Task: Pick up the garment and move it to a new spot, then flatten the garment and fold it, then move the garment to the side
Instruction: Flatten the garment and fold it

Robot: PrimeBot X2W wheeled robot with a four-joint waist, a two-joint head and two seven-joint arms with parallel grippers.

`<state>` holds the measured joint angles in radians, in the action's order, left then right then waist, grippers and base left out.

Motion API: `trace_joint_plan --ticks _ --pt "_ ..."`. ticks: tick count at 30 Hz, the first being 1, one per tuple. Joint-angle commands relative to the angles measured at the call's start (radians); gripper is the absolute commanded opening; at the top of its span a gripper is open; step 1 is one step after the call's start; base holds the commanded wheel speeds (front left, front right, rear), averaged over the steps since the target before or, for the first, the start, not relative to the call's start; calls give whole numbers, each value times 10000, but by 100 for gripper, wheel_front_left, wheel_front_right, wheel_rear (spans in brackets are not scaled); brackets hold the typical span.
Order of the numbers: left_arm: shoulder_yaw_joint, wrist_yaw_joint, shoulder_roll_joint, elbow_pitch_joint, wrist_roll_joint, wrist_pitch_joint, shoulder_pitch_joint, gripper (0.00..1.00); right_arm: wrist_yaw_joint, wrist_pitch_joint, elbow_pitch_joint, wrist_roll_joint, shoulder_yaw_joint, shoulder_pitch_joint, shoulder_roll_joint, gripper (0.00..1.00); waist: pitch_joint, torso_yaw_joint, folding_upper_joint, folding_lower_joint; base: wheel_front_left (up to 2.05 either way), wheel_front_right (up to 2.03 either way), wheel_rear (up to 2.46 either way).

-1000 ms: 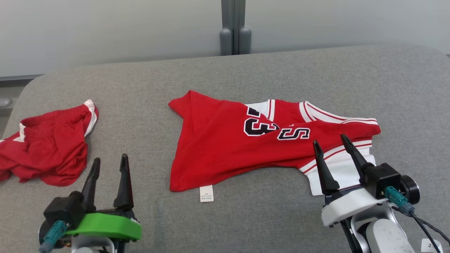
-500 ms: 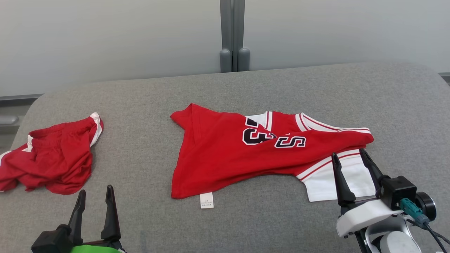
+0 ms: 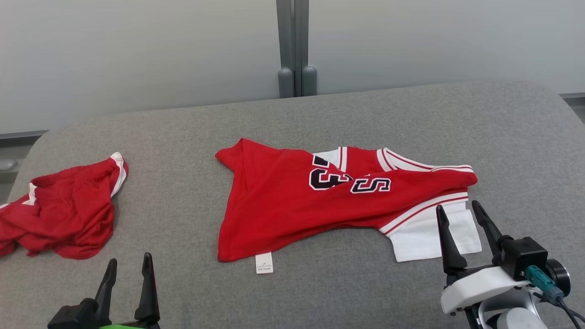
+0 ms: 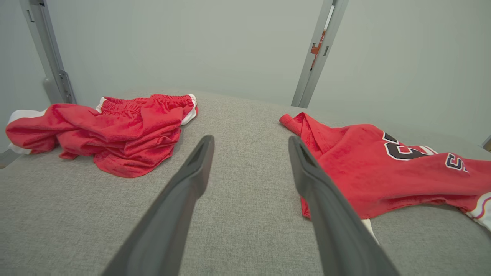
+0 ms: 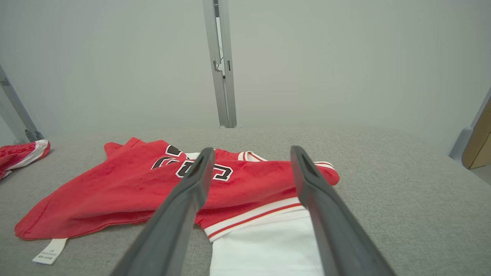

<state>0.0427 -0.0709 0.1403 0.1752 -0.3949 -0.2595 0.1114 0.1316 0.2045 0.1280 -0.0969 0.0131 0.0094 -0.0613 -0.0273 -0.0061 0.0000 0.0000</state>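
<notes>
We saw a grey cloth-covered pad (image 3: pixel 320 114) with rounded corners carrying two garments. The jersey (image 3: pixel 292 205) lay rumpled on it, straight ahead of the right gripper (image 3: pixel 457 205) and spreading off to that gripper's left. It was red with dark letters, and its white panel (image 3: pixel 425 233) lay nearest that gripper's fingertips. Its label (image 3: pixel 264 263) lay flat on the pad at the near hem, between the two grippers. The shorts (image 3: pixel 68 210), red with white trim, lay bunched ahead and to the left of the left gripper (image 3: pixel 130 258), well apart from the jersey. Straight ahead of the left gripper, the pad's grey cloth showed between the garments.
</notes>
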Motion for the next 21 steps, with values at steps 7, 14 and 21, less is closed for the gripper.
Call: trace_joint_plan --ticks 7,14,21 --pt "78 -21 86 142 -58 -11 12 100 -18 50 64 -40 26 132 48 100 23 16 0 0 0 0 0" --pt "532 -123 -109 472 -175 574 -316 100 -18 -727 324 19 -294 -50 44 100 140 -109 0 0 0 0 0" --pt "1677 -425 -392 1944 -441 1781 -1538 100 -18 -2342 1339 166 -863 -721 -320 100 550 -323 0 0 0 0 0"
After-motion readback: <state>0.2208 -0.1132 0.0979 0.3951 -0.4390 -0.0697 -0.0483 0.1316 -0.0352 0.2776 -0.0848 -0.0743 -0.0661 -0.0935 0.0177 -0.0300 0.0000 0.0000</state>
